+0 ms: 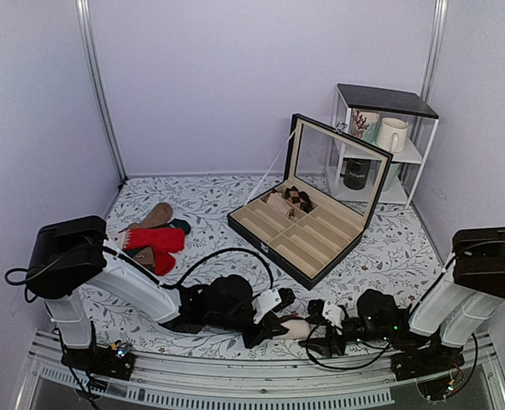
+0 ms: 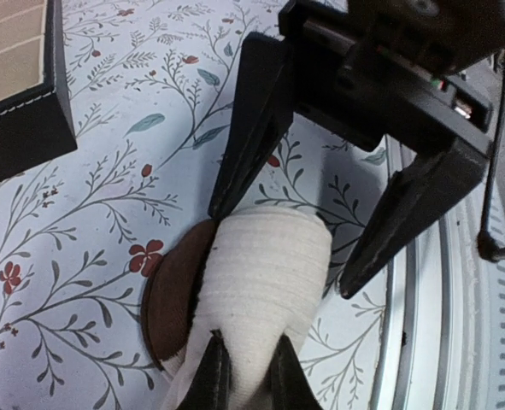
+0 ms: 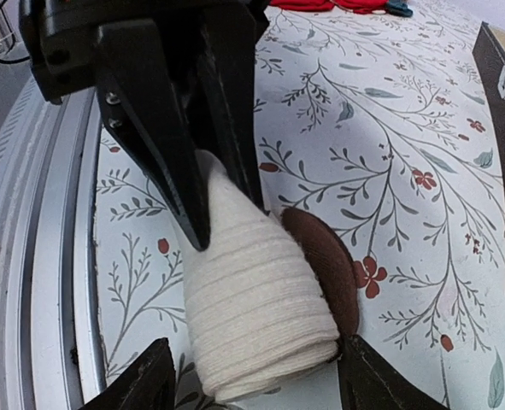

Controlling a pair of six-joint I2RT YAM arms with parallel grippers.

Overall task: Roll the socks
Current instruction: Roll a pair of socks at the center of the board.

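Note:
The socks (image 1: pixel 295 327) lie rolled into a cream bundle (image 2: pixel 265 282) near the table's front edge, with a dark brown end (image 2: pixel 171 299) showing at the side. My left gripper (image 2: pixel 248 342) is shut on one end of the roll, pinching the cream knit. My right gripper (image 3: pixel 256 344) faces it from the other end. It is open, with a finger on each side of the roll (image 3: pixel 252 299) and a gap on one side only. In the top view the left gripper (image 1: pixel 273 323) and the right gripper (image 1: pixel 325 323) meet at the bundle.
An open compartment box (image 1: pixel 308 231) stands behind the grippers, its corner (image 2: pixel 21 111) close by. Red socks (image 1: pixel 154 239) and tan and teal socks (image 1: pixel 158 218) lie at the left. A white shelf with mugs (image 1: pixel 384 145) stands at the back right. A metal rail (image 1: pixel 235 376) runs along the near edge.

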